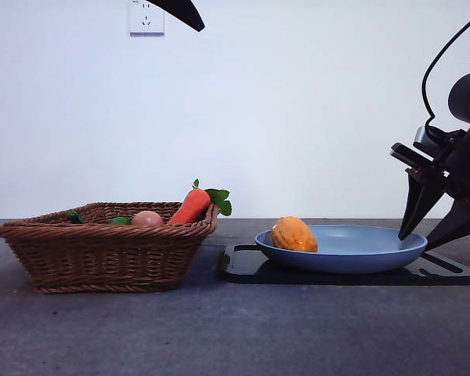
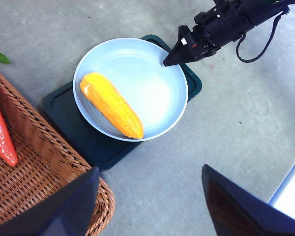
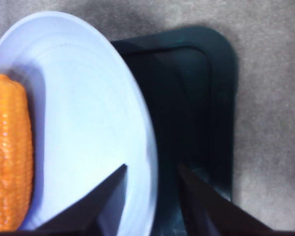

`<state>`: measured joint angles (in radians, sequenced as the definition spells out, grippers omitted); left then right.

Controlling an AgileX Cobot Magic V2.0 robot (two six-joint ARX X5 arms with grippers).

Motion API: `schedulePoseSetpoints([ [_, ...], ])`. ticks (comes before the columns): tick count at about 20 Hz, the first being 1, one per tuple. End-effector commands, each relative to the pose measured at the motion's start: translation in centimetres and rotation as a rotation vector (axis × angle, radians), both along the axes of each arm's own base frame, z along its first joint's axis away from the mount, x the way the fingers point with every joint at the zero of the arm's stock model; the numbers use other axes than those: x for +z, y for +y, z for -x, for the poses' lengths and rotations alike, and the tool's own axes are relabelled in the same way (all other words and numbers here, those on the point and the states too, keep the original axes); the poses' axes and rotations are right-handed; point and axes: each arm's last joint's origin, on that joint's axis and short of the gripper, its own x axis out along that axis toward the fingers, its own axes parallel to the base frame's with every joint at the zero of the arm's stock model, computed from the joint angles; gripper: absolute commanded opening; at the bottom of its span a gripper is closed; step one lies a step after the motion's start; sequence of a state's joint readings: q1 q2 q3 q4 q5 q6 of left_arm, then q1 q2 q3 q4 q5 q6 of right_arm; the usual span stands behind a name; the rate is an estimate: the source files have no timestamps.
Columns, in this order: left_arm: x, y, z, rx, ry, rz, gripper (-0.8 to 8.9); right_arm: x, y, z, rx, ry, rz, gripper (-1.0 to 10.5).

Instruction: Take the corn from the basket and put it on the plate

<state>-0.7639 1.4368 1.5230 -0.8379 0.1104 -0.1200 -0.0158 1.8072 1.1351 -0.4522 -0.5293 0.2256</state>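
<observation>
My right gripper (image 1: pixel 435 235) hangs open and empty over the plate (image 1: pixel 376 252) rim, so dropping could tip the corn (image 1: pixel 294 234) out.

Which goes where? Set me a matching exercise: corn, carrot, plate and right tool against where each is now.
Things:
1. corn
2. carrot
3. plate
4. right tool

Places:
A. in the basket
B. on the black tray
C. lying on the plate
D. at the plate's rim, open and empty

Pairs: 1-C, 2-A, 3-B, 4-D
</observation>
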Motion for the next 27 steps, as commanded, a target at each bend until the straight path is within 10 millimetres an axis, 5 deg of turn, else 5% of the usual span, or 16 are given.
schedulePoseSetpoints([
  [1,0.7,-0.3,0.1,-0.01,-0.019,0.019,3.39,0.3,-0.1,-0.4,-0.001,-0.012,-0.005,1.9],
  [9,0.6,-0.2,0.0,-0.022,-0.027,0.001,3.39,6.9,-0.9,3.7,0.035,-0.089,0.029,1.9],
  [14,0.5,-0.1,0.1,-0.025,-0.02,-0.01,3.38,12.6,1.2,9.5,0.174,-0.18,0.019,1.9],
  [19,0.3,0.0,0.2,-0.032,-0.006,-0.032,3.34,16.0,3.6,15.4,0.32,-0.235,0.024,1.9],
  [22,0.3,0.0,0.3,-0.032,0.001,-0.039,2.6,16.9,4.5,17.7,0.373,-0.25,0.056,1.4],
  [27,0.0,0.2,0.5,-0.045,0.018,-0.071,0.01,17.2,5.2,19.0,0.447,-0.295,0.124,0.0],
])
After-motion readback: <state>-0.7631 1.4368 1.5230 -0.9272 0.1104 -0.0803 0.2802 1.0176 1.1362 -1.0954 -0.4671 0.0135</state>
